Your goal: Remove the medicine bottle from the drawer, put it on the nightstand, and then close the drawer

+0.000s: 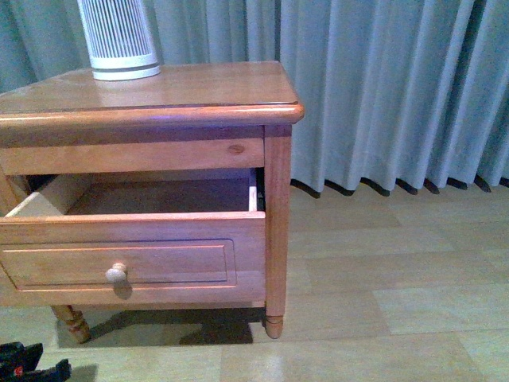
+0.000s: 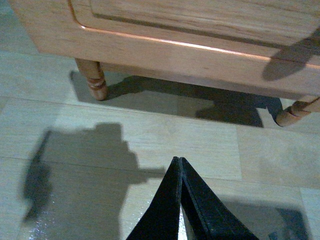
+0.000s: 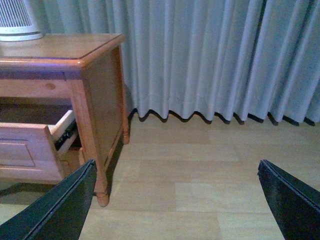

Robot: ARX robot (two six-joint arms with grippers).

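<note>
Drawer [image 1: 159, 231] out past nightstand [image 1: 199, 83] (floor [image 1: 382, 270] rightward)

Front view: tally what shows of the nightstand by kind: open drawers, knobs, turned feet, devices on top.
open drawer: 1
knob: 1
turned feet: 2
ribbed device: 1
Total: 5
</note>
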